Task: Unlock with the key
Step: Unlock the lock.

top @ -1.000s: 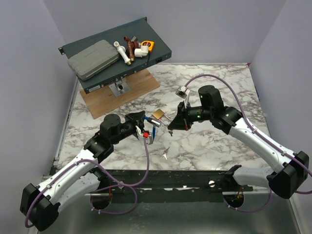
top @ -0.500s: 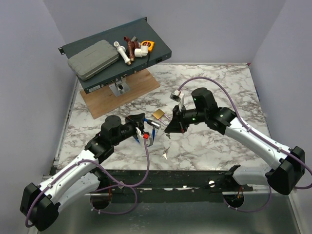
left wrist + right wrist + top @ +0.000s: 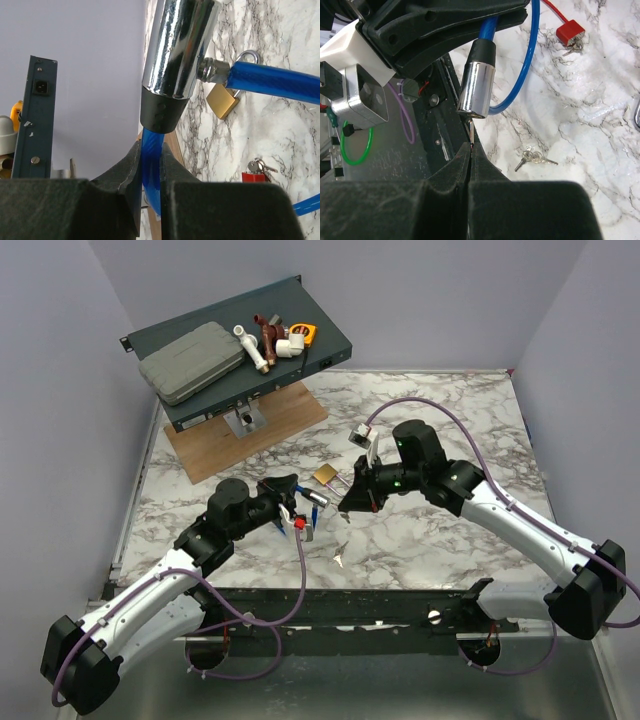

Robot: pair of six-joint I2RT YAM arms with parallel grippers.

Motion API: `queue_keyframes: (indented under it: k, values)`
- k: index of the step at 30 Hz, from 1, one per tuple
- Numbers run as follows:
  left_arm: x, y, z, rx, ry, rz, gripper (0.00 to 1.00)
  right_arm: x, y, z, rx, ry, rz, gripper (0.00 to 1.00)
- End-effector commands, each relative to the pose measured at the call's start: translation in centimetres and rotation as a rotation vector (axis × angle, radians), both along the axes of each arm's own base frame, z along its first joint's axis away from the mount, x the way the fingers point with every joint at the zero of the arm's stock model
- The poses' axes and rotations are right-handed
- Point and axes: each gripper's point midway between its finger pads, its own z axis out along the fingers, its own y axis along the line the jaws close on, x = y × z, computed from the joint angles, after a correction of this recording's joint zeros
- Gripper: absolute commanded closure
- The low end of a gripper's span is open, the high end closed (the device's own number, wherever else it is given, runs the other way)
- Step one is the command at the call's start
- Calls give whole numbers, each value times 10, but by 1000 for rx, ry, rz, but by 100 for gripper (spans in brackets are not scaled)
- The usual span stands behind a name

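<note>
key [image 3: 471, 132]: thin silver-grey sliver, tip at chrome lock [image 3: 476, 90] end
right hand [image 3: 471, 149]: clenched on key
left hand [image 3: 150, 151]: grasping blue cable [image 3: 272, 80]

Plain pale lilac-grey walls [image 3: 420, 300] close the scene at the back and on both sides. The worktop [image 3: 470, 410] is white marble with grey veins, evenly lit. A wooden board [image 3: 215, 452] lies at upper left, and a dark rail [image 3: 390, 605] runs along the bottom.
</note>
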Motion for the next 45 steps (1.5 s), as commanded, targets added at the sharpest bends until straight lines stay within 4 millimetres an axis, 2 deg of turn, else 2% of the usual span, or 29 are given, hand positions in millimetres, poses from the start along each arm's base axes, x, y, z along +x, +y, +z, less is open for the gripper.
queue_keyframes:
  k: [1,15,32,45]
  values:
    - [-3,-5,18,-40,-67,-29,100,5,3,5,3,-34,-2,99]
    - [-4,-7,23,-49,-72,-37,100,5,8,6,18,-29,15,99]
    - [-3,-6,15,-21,-61,-35,100,4,12,14,54,-39,31,99]
    - [-1,-5,15,-26,-66,-25,100,12,13,7,37,-35,-6,99]
